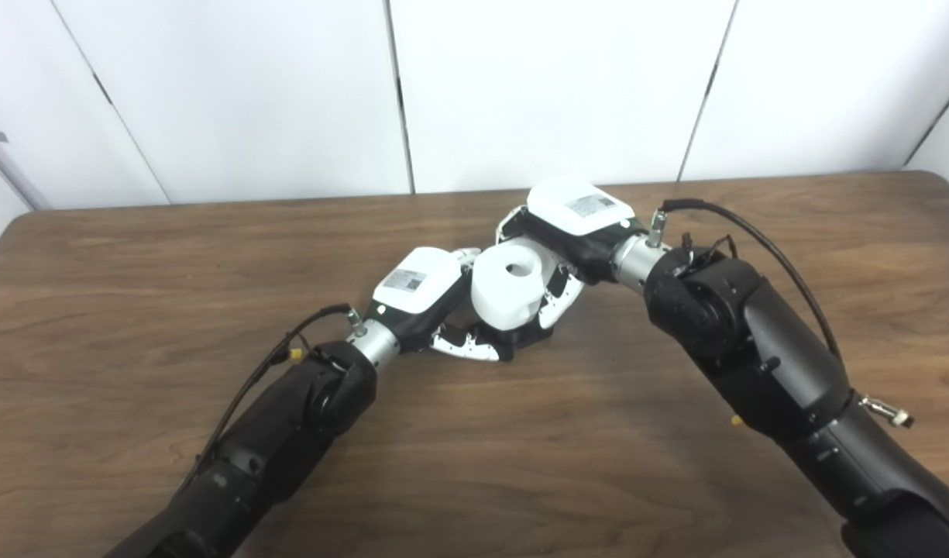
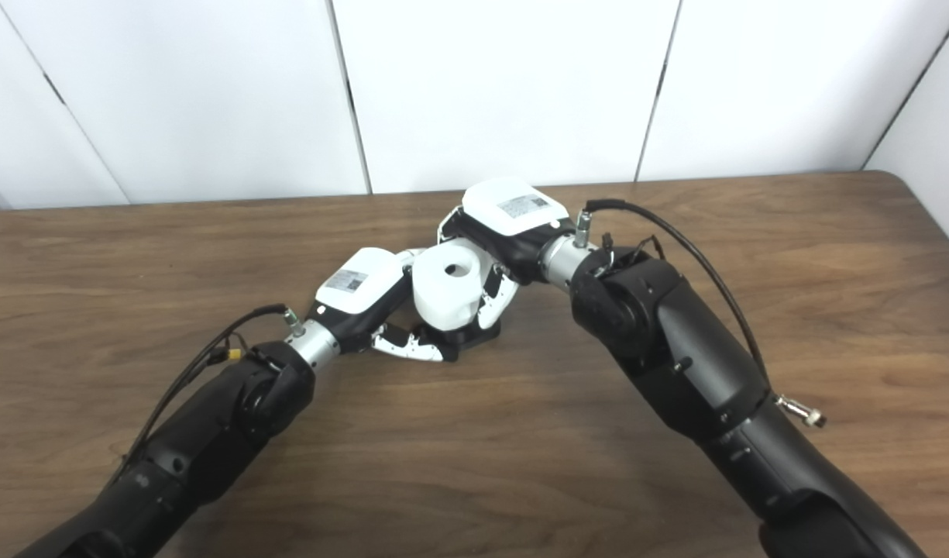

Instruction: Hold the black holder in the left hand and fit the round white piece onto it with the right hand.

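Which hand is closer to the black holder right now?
Left. The left hand wraps the black holder at its base on the table; the right hand sits higher, gripping the round white piece above it.

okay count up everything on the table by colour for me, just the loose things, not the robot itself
White: 1, the round white piece, with a hole in its top
Black: 1, the black holder, mostly hidden under the white piece
Total: 2
Both sit between the left hand and the right hand.
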Available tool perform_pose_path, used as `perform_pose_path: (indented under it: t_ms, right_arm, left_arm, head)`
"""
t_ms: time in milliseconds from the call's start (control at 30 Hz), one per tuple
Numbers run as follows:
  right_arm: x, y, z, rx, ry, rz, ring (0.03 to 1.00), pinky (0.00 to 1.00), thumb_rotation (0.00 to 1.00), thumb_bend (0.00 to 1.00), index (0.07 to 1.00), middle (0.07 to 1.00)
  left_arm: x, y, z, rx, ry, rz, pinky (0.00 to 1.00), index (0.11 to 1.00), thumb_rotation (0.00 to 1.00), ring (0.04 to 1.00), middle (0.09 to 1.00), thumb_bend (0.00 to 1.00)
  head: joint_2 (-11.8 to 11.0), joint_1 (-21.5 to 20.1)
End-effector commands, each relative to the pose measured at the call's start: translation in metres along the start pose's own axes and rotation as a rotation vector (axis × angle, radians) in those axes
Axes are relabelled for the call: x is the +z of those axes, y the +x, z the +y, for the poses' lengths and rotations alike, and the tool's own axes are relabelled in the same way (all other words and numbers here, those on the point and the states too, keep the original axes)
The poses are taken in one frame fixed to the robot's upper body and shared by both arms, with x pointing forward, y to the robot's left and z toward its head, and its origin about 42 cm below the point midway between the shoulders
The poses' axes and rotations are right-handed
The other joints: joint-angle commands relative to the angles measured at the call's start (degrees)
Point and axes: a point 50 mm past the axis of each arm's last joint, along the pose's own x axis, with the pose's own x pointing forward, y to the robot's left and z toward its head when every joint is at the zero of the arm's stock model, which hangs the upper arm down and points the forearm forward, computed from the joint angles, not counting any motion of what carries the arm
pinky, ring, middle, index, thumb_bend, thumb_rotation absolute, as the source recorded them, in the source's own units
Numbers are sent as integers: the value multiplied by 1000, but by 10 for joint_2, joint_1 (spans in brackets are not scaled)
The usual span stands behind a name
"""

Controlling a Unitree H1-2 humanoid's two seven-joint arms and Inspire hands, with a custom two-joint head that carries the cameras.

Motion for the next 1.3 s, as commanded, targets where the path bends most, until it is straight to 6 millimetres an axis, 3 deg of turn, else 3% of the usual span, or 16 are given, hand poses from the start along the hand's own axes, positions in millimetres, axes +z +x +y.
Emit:
perform_pose_path:
  t_ms: [0, 633, 1267]
  right_arm:
    - [15, 8, 11, 75, -38, -85, 754, 734, 146, 516, 484, 727]
    - [8, 6, 13, 118, -59, -55, 740, 728, 146, 517, 484, 725]
    - [15, -4, -7, 123, -67, -75, 747, 739, 143, 518, 484, 712]
  left_arm:
    - [-8, -17, -37, -210, 10, 82, 693, 479, 76, 883, 843, 524]
    - [-10, -19, -36, -212, 10, 93, 692, 479, 76, 876, 836, 524]
    - [-11, -20, -36, -210, -2, 91, 680, 478, 75, 874, 837, 524]
  head:
    - [0, 1]
    - [5, 0]
    - [6, -2]
